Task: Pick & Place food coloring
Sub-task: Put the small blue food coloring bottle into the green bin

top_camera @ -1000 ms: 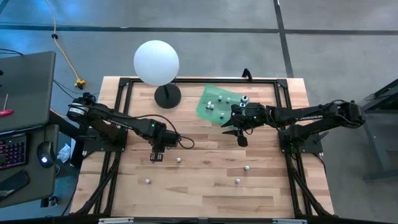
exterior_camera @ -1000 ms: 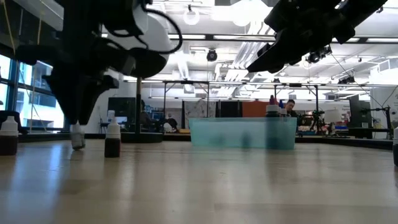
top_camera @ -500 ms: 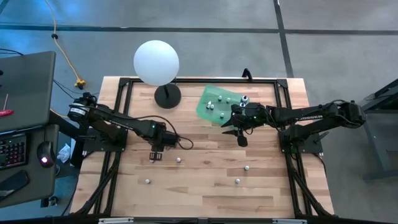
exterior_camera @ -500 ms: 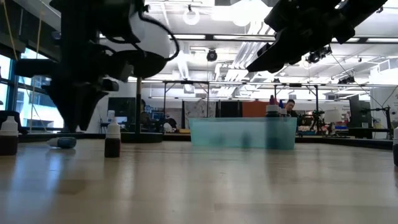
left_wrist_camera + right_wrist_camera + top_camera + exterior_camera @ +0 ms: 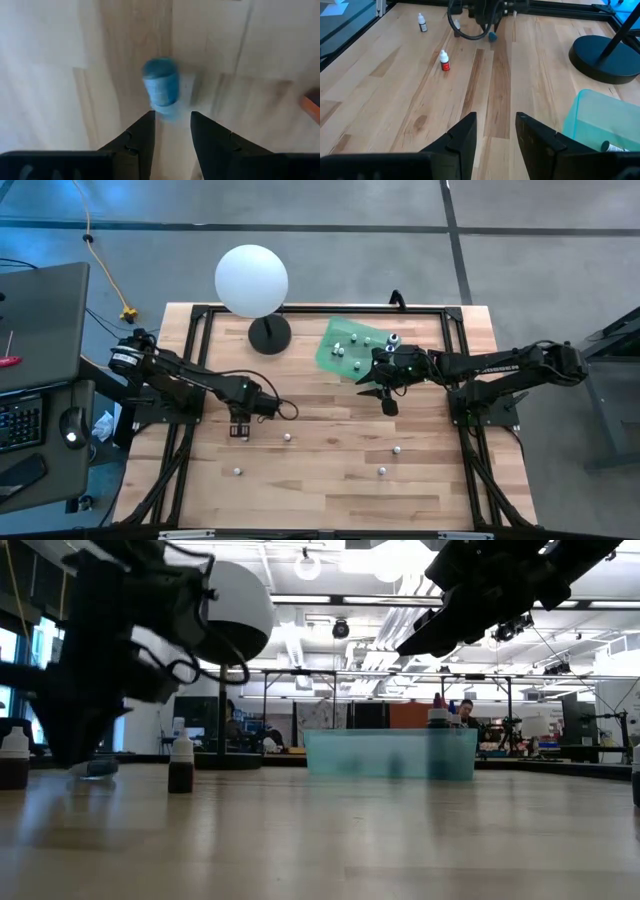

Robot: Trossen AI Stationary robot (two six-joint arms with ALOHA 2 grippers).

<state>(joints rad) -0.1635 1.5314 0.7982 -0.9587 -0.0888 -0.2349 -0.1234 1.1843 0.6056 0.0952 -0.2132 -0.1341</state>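
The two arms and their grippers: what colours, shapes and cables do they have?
Both arms are dark, slim and jointed. The left arm carries a loose black cable looping near its wrist. The left gripper and right gripper each have two dark, flat, tapering fingers.

My counter (image 5: 330, 470) of pale wood planks, edged by a black metal frame (image 5: 190, 330), stands on a grey concrete floor (image 5: 360, 250) crossed by dark seams. A white globe lamp (image 5: 251, 279) on a black round base (image 5: 269, 334) stands near the counter's far edge. A yellow cable (image 5: 103, 264) trails over the floor beside a desk carrying a keyboard (image 5: 22, 427) and a mouse (image 5: 70, 427). Beyond me, strip lights (image 5: 310, 600) glow under an open ceiling, windows (image 5: 40, 680) brighten one side, and a person (image 5: 466, 712) sits among distant workstations.
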